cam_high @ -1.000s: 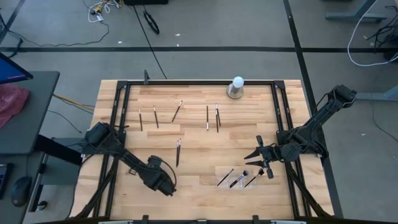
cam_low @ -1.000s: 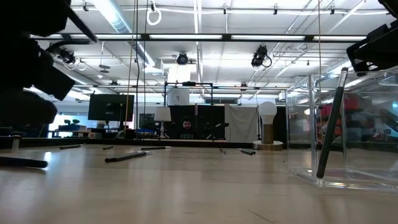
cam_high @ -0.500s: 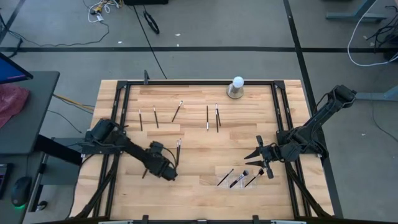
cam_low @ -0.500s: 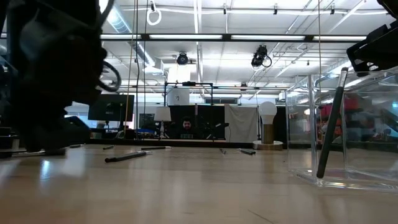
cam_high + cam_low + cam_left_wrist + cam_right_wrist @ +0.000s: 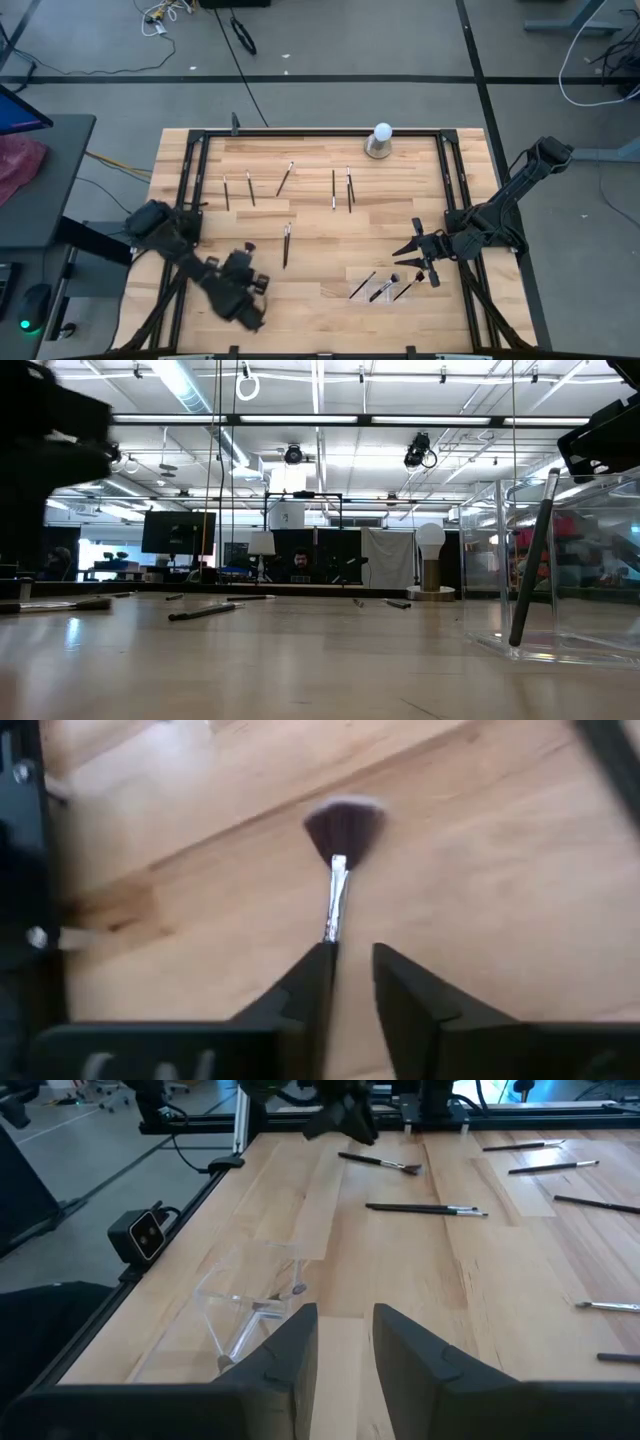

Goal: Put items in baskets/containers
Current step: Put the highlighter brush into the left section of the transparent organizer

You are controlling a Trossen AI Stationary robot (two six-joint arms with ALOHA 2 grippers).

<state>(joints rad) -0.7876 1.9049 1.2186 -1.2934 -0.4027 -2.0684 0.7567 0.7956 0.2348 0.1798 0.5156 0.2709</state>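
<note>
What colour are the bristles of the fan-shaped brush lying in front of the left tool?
Dark purplish-brown, with paler tips; the fan-shaped brush shows best in the left wrist view.

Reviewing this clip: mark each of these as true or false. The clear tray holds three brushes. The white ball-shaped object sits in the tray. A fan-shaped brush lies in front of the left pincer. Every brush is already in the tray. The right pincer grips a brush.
1. The clear tray holds three brushes. True.
2. The white ball-shaped object sits in the tray. False: it stands at the table's far edge, well away from the tray.
3. A fan-shaped brush lies on the wood in front of the left pincer. True.
4. Every brush is already in the tray. False: several loose brushes lie on the table.
5. The right pincer grips a brush. False: it is open and empty, beside the tray.
</note>
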